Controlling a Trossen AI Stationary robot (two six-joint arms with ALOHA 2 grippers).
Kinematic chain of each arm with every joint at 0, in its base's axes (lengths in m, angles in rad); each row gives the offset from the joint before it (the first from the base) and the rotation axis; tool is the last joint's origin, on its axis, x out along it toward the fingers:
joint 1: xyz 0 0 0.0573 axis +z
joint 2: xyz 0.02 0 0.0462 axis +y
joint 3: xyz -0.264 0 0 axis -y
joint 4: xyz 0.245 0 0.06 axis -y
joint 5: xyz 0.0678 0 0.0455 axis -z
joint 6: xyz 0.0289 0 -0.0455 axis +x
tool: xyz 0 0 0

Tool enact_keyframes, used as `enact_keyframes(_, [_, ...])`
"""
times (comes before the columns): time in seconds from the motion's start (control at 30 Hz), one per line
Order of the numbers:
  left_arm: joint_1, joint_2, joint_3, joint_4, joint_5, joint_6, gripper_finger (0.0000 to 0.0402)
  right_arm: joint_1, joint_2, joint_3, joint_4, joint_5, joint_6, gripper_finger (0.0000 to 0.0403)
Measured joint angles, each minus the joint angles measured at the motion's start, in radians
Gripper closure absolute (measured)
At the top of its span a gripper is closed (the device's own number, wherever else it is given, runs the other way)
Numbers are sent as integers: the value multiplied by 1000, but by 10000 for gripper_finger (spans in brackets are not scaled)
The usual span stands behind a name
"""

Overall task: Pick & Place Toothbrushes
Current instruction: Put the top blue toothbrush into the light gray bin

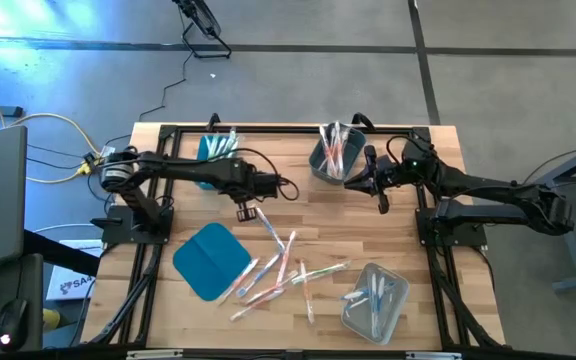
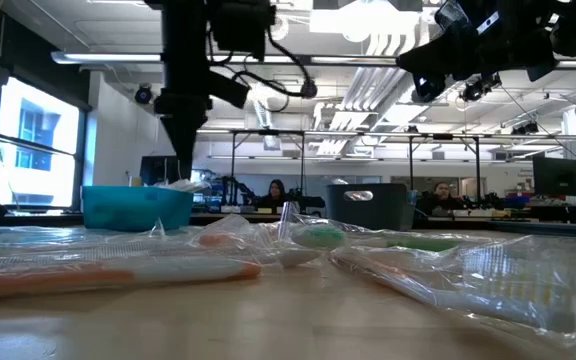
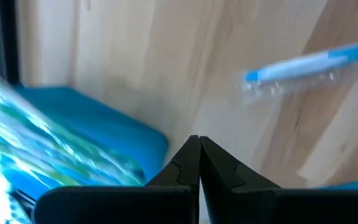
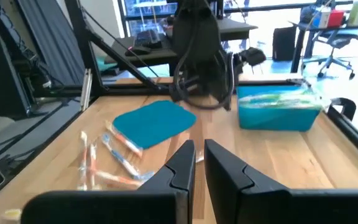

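Toothbrushes (image 1: 283,272) lie scattered in crinkly clear wrappers across the near middle of the desk (image 1: 408,230), with more already standing in the teal bin (image 1: 213,152) at eleven o'clock, the grey bin (image 1: 333,155) at one o'clock and the clear bin (image 1: 376,300) at five o'clock. A flat teal lid (image 1: 211,260) rests at seven o'clock. Left tool (image 1: 290,189) hangs over the desk's centre with its fingers pressed together and nothing between them. Right tool (image 1: 381,200) hovers just beside the grey bin, its fingers a narrow slit apart and apparently empty. Risk from here: overlapping brushes and slippery wrap mean a descent with the fingers this tight would likely push sticks aside, and a pinch on loose film alone could slip.
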Motion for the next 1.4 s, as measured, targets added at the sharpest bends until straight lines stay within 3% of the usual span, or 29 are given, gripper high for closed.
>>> enact_keyframes(0.3, [-1,-161,-249,91,80,-147,401,0,0,0,-17,1,-6,376])
enact_keyframes(0.5, [0,-240,-389,341,121,-145,401,0,0,0,-17,5,-4,376])
enact_keyframes(0.9, [0,-242,-409,602,152,223,401,0,1,0,-16,5,-6,376])
enact_keyframes(1.03, [0,-242,-409,641,234,385,401,0,1,0,-19,5,-8,376])
enact_keyframes(1.27, [0,-241,-408,666,256,455,398,0,1,0,-19,5,-11,376])
enact_keyframes(1.4, [-1,-241,-408,666,257,482,368,0,1,0,-19,5,-12,376])
